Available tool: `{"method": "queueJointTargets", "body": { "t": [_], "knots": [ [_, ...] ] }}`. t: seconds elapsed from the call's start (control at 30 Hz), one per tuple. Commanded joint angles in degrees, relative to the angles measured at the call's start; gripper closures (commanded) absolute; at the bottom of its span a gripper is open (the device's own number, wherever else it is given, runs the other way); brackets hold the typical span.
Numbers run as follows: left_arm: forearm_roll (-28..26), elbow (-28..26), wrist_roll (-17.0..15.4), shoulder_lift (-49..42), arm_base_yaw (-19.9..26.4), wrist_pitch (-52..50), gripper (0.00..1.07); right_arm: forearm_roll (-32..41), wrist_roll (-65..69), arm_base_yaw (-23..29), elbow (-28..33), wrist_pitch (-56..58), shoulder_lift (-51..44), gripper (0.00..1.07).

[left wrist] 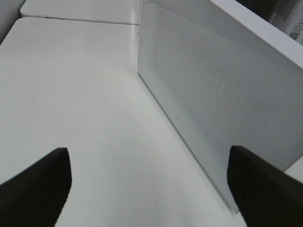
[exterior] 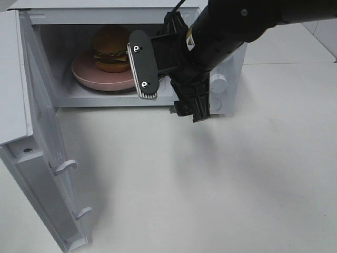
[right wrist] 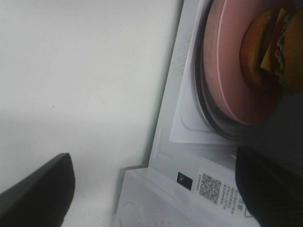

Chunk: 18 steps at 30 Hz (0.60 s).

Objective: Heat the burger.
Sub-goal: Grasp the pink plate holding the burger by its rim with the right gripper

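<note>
While door hangs open: burger sits on pink plate inside microwave
Right gripper: jaws wide, empty, just before the plate
Left gripper: wide, empty

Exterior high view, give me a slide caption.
Burger on pink plate inside open microwave; right gripper open at its mouth.

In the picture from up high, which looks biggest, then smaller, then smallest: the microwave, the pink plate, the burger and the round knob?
1. Microwave, with its door swung open
2. Pink plate
3. Burger, partly hidden behind the right gripper
4. Knob, the smallest of them
</note>
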Motion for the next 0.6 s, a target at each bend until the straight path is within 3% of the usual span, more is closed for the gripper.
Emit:
{"method": "queueJointTargets", "body": {
  "t": [0.03, 0.6],
  "knots": [
    [-0.4, 0.3, 0.1, -0.3, 0.0, 0.1, 0.25, -0.7, 0.3, 0.2, -2.3, -0.5, 2.2, 0.20],
    [-0.4, 0.3, 0.1, -0.3, 0.0, 0.1, 0.25, -0.7, 0.3, 0.1, -15.9, -1.5, 15.4, 0.24]
  ]
}}
